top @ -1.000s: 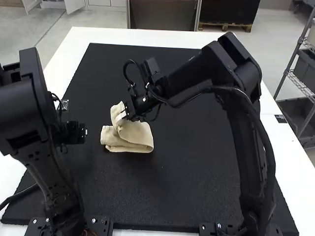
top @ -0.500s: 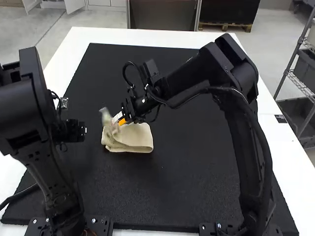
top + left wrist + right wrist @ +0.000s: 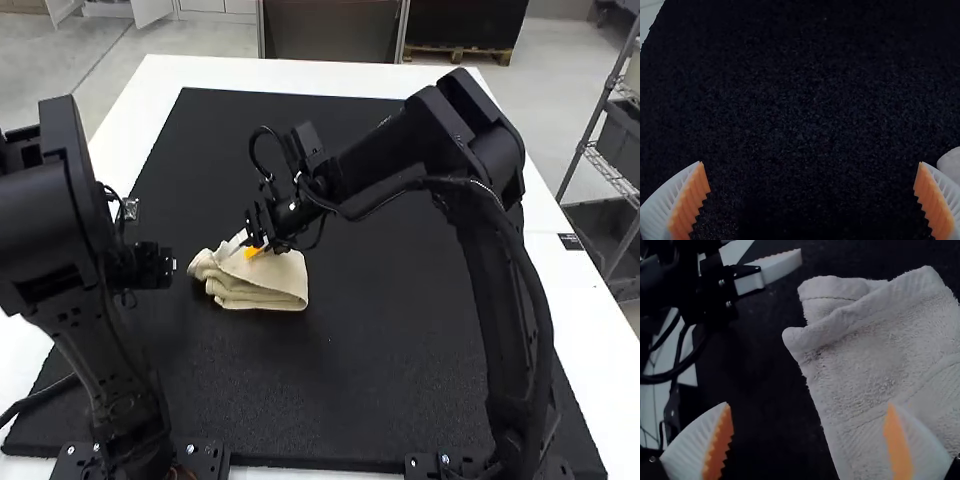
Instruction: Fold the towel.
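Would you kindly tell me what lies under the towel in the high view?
The towel rests on the black mat, which shows along its near edge. The stretch directly beneath is covered, so whether anything else lies there cannot be seen.

Robotics lab, I'd say: my left arm [image 3: 60,220] and right arm [image 3: 495,300] stand at a white desk [image 3: 220,72] with a black mat [image 3: 400,390], exposed cables [image 3: 542,285], wire rack [image 3: 581,150] of bins [image 3: 618,142] alongside.
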